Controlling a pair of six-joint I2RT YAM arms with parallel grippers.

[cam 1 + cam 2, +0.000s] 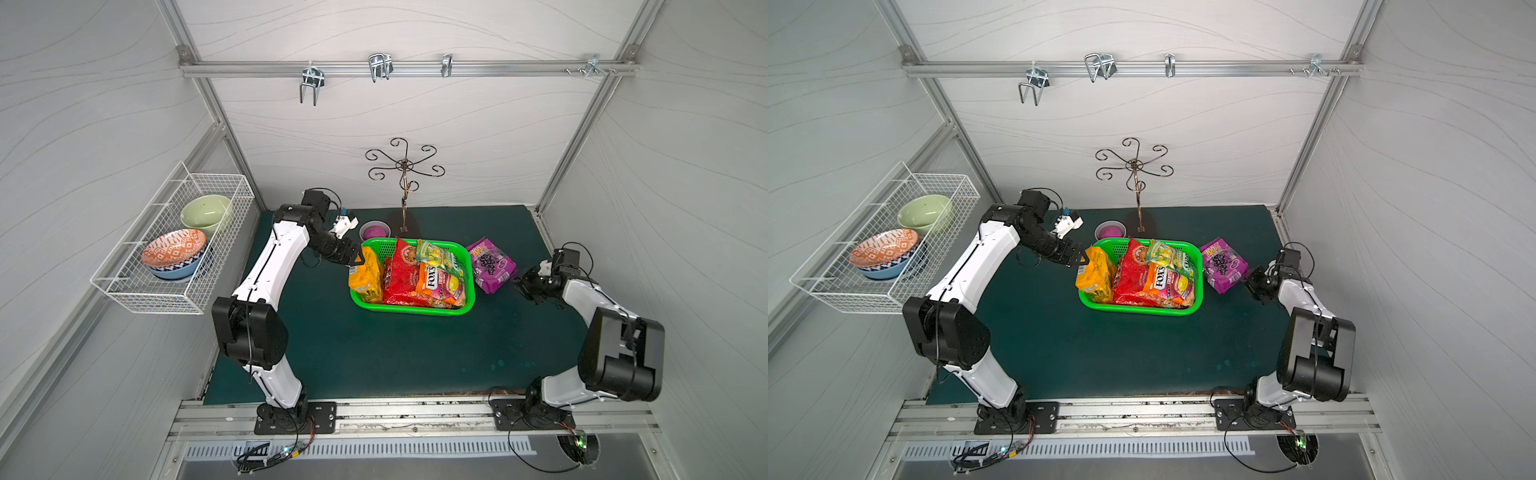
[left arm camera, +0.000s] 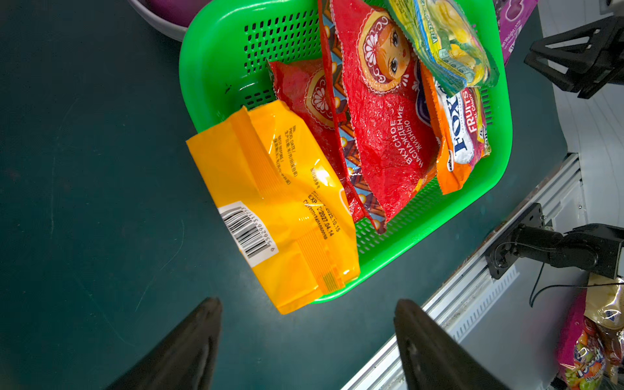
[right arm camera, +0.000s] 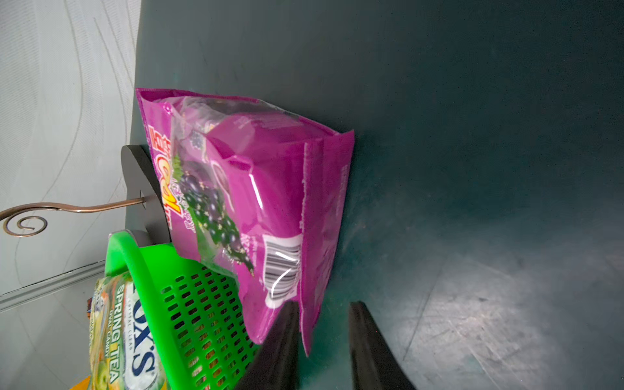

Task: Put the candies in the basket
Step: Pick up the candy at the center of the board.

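Observation:
The green basket [image 1: 411,311] [image 2: 189,67] stands mid-table and holds several candies. A yellow bag [image 1: 365,274] [image 2: 280,202] lies over its left rim, sticking out past it. Beside it lie two red bags [image 1: 403,274] [image 2: 388,135], an orange bag [image 1: 436,284] and a green bag [image 1: 440,257] on top. A purple bag [image 1: 490,264] [image 3: 263,189] leans on the outside of the basket's right wall, resting on the mat. My left gripper [image 1: 358,259] [image 2: 307,300] is open by the yellow bag, empty. My right gripper [image 1: 521,284] [image 3: 324,304] has its jaws apart, with the purple bag just ahead of them.
A small grey bowl with a pink ball [image 1: 374,229] sits just behind the basket. A curly metal stand [image 1: 404,187] rises at the back. A white wire rack [image 1: 174,245] with bowls hangs on the left wall. Dark mat [image 1: 374,357] stretches in front.

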